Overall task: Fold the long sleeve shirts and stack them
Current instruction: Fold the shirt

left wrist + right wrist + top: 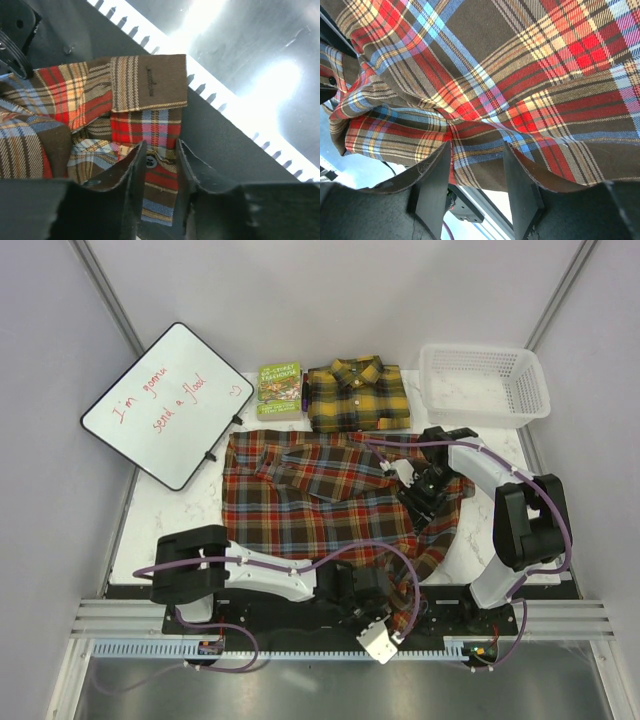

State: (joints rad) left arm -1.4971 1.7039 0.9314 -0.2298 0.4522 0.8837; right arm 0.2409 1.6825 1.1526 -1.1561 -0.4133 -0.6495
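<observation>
The red-brown plaid shirt (320,500) lies spread on the middle of the table, rumpled on its right side. My left gripper (390,625) is at the near edge, closing on the shirt's buttoned sleeve cuff (160,165), which sits between its jaws (160,150). My right gripper (420,495) is over the shirt's right side and is opening. The yellow and black shirt (357,395) lies folded at the back.
A small green book (280,390) lies left of the yellow shirt. A white plastic basket (485,385) stands at the back right. A whiteboard (165,405) leans at the back left. A slotted rail (225,105) runs along the near edge.
</observation>
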